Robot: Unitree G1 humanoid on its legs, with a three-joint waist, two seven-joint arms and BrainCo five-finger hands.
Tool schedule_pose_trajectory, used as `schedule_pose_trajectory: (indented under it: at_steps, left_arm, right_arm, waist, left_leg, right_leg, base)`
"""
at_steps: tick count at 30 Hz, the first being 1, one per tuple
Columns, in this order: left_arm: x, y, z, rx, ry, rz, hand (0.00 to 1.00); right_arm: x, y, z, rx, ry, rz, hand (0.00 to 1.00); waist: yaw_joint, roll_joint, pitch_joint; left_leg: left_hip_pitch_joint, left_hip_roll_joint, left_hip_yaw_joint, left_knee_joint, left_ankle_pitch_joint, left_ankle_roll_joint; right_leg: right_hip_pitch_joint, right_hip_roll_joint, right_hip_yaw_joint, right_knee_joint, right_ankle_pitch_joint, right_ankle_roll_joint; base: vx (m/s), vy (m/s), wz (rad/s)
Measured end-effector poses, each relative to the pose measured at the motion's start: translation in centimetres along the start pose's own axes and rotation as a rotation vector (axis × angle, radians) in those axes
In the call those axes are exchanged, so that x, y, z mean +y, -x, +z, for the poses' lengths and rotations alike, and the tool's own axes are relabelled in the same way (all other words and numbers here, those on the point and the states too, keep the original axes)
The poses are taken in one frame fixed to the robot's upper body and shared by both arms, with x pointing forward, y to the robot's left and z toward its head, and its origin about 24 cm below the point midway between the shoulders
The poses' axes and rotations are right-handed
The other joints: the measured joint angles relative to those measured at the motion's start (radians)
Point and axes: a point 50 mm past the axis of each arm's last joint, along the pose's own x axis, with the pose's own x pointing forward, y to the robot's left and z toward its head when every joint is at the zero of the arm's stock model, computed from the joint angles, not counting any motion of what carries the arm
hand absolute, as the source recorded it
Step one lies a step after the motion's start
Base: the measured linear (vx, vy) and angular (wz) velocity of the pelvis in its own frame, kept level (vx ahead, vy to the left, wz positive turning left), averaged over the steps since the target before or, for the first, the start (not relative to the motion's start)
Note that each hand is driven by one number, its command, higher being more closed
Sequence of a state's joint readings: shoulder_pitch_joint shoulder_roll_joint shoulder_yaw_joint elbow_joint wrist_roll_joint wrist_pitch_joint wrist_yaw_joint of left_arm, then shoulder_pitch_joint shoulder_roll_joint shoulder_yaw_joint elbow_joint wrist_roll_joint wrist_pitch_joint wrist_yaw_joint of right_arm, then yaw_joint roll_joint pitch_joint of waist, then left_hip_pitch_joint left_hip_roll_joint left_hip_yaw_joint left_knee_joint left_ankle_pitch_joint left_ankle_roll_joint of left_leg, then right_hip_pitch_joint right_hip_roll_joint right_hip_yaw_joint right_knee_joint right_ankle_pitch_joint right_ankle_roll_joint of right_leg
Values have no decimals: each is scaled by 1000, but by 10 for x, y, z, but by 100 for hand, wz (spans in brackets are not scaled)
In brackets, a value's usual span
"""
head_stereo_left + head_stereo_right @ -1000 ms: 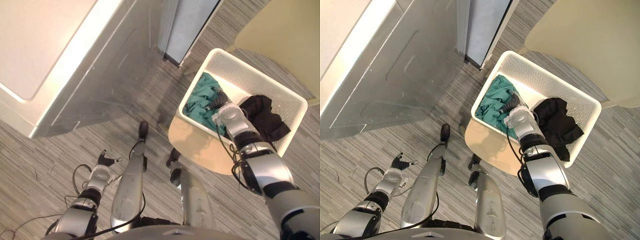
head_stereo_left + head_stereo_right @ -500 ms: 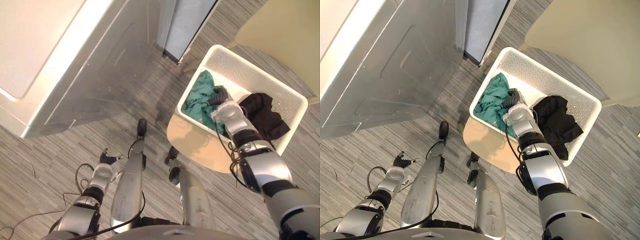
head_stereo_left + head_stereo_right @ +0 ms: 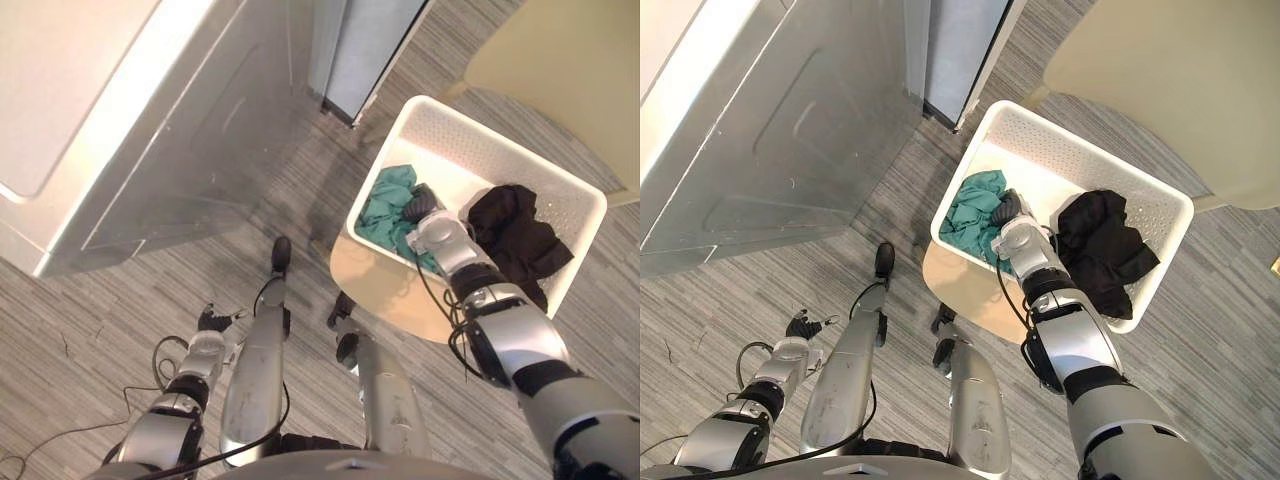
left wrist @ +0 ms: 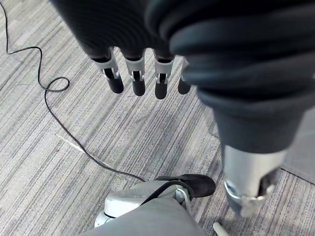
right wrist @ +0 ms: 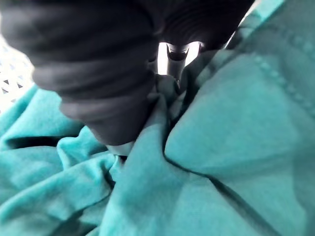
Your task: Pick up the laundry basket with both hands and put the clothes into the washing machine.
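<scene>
Right hand is down inside the white perforated laundry basket, pressed into the teal garment at the basket's near-left end. In the right wrist view the cloth bunches up round the hand's dark cover, so I cannot tell whether it has closed on the fabric or is only pushed in. The black garment lies apart from it, heaped against the far-right wall and untouched. The basket rests on a pale chair, which keeps the clothes at arm height; its handles are not in my grasp. Left hand hangs low at my side over the striped grey carpet, its fingers straight and apart, holding nothing. It is well away from the basket, so a two-handed lift is not set up. The washing machine stands to my front left, well apart from the basket. I judge the teal piece is being taken by one hand first. Risk: a loose hold lets it slip on the way out.
</scene>
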State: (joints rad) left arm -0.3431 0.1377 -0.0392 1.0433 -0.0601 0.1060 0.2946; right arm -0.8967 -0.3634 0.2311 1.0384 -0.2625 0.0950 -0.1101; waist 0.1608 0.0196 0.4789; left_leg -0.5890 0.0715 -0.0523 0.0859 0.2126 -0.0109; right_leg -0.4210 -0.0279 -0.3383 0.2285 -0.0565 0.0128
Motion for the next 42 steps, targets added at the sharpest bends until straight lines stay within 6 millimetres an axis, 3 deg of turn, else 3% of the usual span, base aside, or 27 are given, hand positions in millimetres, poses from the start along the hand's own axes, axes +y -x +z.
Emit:
schedule_pose_trajectory:
  at_steps: [5,12,15,19,24,29,32,38,42]
  left_arm:
    - [-1,0,-1,7,18,-4,0]
    - [-2,1,-5,34,78,10,0]
    - [1,2,-4,22,120,21,0]
    - [3,6,-10,-7,133,24,0]
    - [-2,18,-19,-58,108,-42,0]
    - [-14,33,-35,-80,69,-152,0]
    - [-25,51,-31,-160,75,-243,0]
    - [-34,89,40,-489,221,-382,0]
    - [-31,117,85,-687,359,-453,0]
  right_arm:
    - [4,1,-3,18,-104,-8,100]
    - [23,21,-20,60,-591,-121,100]
    - [34,39,-22,9,-746,-147,100]
    - [45,72,-33,-44,-857,-156,100]
    - [31,110,-50,-126,-878,-203,100]
    - [28,138,-72,-103,-892,-232,100]
    - [27,155,-81,-94,-899,-235,100]
    - [30,171,-79,-114,-948,-226,100]
    - [31,181,-76,-134,-961,-213,100]
  waist:
    - [0,-2,1]
    - [-8,-8,4]
    - [-32,-18,7]
    - [-57,-50,10]
    - [-84,-67,6]
    - [-113,-85,-79]
    - [-122,-82,-170]
    - [-153,-65,-276]
    - [-162,-35,-330]
  left_leg:
    - [10,2,3,-2,2,-2]
    - [68,4,29,-20,1,-2]
    - [102,4,37,-36,-1,-6]
    - [180,-6,58,-65,-2,-6]
    - [296,-28,81,-109,-2,-6]
    - [388,-52,91,-163,-8,-2]
    - [417,-67,107,-163,-26,8]
    - [472,-76,122,-163,-56,15]
    - [509,-76,139,-163,-75,15]
  right_leg:
    - [4,0,1,5,0,-1]
    - [40,-3,26,10,0,0]
    - [61,-6,29,17,-6,-1]
    - [93,-26,46,68,-42,3]
    - [168,-55,56,96,-83,16]
    - [231,-79,65,97,-114,34]
    - [259,-90,76,78,-119,44]
    - [335,-91,82,12,-113,53]
    - [376,-86,104,-27,-103,62]
  base:
    - [0,0,0]
    - [-2,-1,-5]
    - [-4,-8,-3]
    - [0,-9,-3]
    - [51,-6,3]
    - [111,-15,2]
    - [153,-10,-12]
    - [110,-19,-4]
    - [71,-21,-17]
